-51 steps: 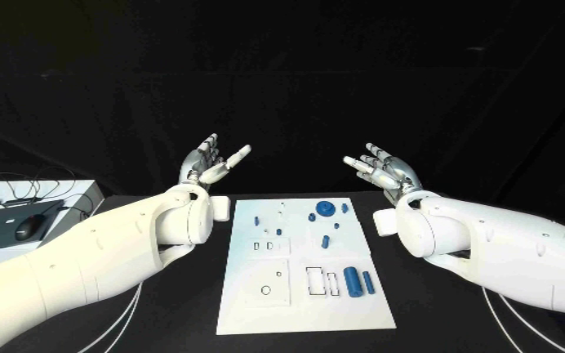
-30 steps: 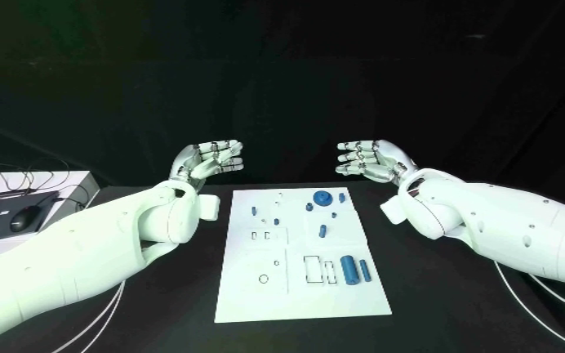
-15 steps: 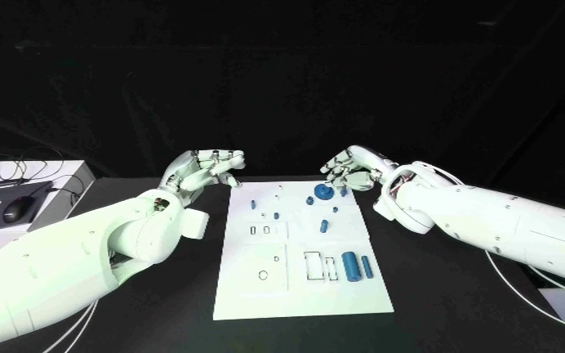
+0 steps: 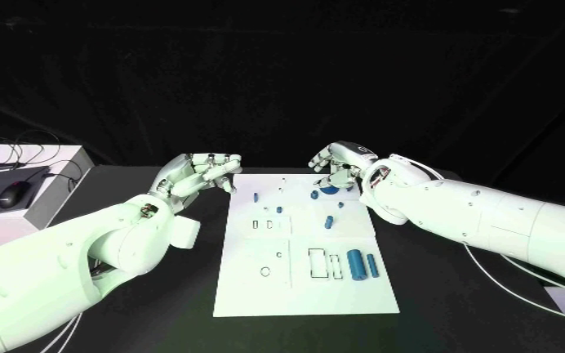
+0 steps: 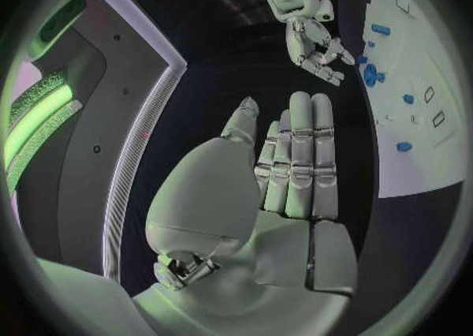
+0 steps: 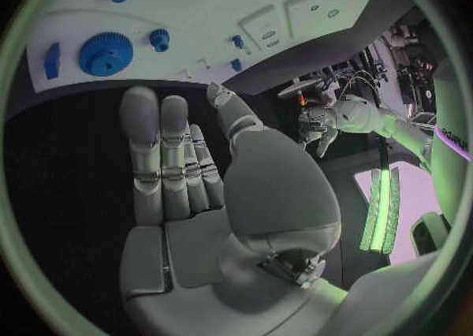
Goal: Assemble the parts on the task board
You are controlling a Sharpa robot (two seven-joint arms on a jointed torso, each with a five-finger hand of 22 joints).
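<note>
- Head view: the white rectangular task board (image 4: 304,279) lies flat in the middle of the black bench (image 4: 141,320). Small blue parts rest on it: a round gear-shaped part (image 4: 331,189) near the far edge, two blue cylinders (image 4: 362,264) side by side near the right edge.
- Head view: the left robot hand (image 4: 202,172) hovers beside the board's far left corner, fingers apart, holding nothing. The right robot hand (image 4: 335,162) hovers over the far edge, just above the gear-shaped part, fingers loosely bent, holding nothing.
- Left wrist view: the left robot hand (image 5: 286,170) shows straight fingers lying side by side, palm empty; the right robot hand (image 5: 314,36) hangs close to the gear-shaped part (image 5: 370,76).
- Right wrist view: the right robot hand (image 6: 188,170) is extended and empty; the gear-shaped part (image 6: 105,53) lies beyond its fingertips (image 6: 138,98).
</note>
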